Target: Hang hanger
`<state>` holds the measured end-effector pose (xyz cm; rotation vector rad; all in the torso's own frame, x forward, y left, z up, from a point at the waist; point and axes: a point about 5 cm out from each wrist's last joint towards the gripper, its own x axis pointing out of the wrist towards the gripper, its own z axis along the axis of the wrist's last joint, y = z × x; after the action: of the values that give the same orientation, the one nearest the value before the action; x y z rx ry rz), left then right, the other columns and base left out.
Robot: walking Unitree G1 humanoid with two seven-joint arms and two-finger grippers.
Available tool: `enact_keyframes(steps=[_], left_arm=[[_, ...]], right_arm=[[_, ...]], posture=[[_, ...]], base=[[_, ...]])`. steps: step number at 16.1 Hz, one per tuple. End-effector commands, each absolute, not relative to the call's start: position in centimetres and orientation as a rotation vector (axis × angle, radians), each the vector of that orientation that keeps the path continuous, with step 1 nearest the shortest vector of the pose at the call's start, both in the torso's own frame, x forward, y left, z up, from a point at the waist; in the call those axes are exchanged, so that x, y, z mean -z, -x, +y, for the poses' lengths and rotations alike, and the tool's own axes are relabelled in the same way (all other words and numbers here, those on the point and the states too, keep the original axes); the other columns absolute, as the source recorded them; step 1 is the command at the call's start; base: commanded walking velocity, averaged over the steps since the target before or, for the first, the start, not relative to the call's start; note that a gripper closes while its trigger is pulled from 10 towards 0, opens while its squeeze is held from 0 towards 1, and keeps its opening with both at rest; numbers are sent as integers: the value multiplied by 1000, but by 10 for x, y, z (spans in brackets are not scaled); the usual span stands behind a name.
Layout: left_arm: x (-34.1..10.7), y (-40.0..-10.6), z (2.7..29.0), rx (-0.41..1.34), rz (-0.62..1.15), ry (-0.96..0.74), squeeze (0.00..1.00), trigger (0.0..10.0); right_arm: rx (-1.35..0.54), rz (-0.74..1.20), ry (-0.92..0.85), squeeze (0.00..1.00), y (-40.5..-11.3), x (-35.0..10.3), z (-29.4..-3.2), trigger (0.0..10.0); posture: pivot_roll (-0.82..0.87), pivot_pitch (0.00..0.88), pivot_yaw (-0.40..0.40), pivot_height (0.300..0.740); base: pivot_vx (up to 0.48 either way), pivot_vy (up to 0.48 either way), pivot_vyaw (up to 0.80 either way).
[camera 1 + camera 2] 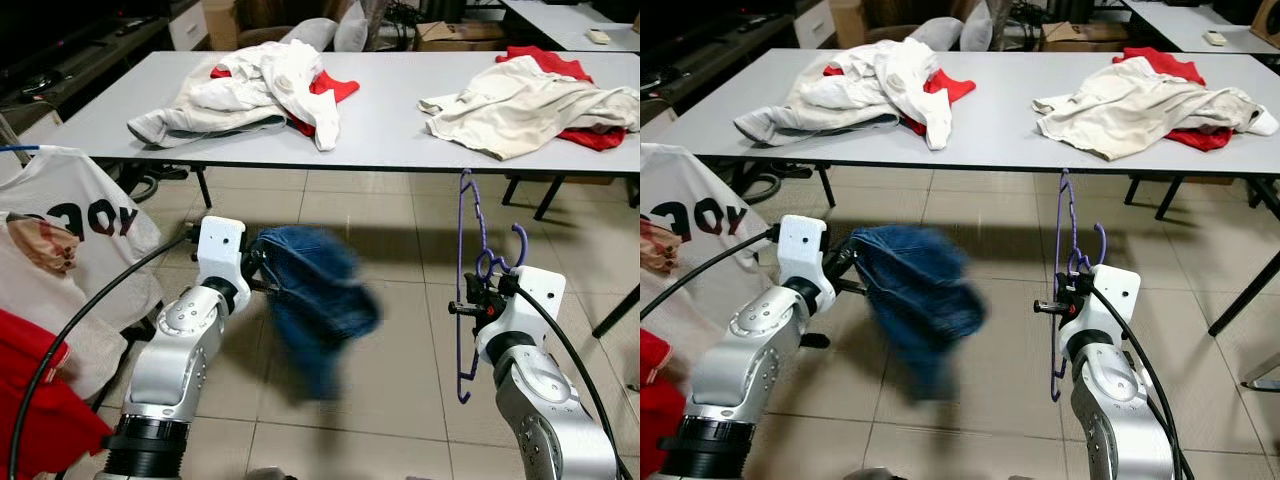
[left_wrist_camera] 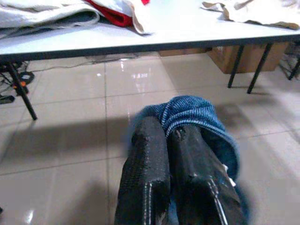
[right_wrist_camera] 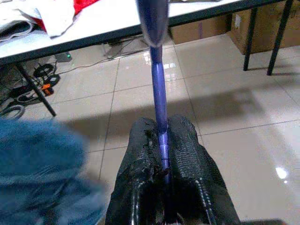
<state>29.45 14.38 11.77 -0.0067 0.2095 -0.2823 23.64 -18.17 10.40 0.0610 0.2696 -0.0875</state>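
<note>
Purple plastic hanger (image 1: 465, 290) stands upright in my right gripper (image 3: 162, 140), fingers pinched on its thin bar, in front of the long grey table (image 1: 390, 120) strewn with white and red clothes (image 1: 265, 85). My left gripper (image 2: 171, 154) is pressed together on a blurred blue denim garment (image 1: 315, 300) that hangs over the tiled floor (image 1: 380, 220). I judge the task early: hanger and garment are each in hand, well apart, with dressing and hanging yet to do.
</note>
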Motion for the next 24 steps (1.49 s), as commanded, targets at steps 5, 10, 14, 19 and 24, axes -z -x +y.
enact_keyframes(steps=[5, 10, 14, 19, 24], left_arm=[[-123, -300, 139, 289, 179, 20, 0, 10000], [-121, -301, 134, 313, 181, 7, 0, 10000], [-118, -300, 134, 322, 192, -9, 0, 10000], [-118, -302, 134, 311, 189, -8, 0, 10000], [-123, -304, 133, 314, 144, -21, 0, 10000]], right_arm=[[103, 243, -49, 0, -239, -107, -185, 10000], [128, 240, -41, 0, -241, -105, -187, 10000], [137, 239, -35, 0, -245, -104, -187, 10000], [149, 231, -25, 0, -248, -105, -190, 10000], [111, 213, -25, 0, -249, -111, -191, 10000]], posture=[[-90, 0, 71, 740], [-84, 0, 70, 740], [-82, 0, 61, 740], [-85, 0, 58, 740], [-88, 0, 56, 740]], base=[[0, 228, 0], [0, 320, 0], [0, 345, 0], [0, 186, 0], [0, 0, 0]])
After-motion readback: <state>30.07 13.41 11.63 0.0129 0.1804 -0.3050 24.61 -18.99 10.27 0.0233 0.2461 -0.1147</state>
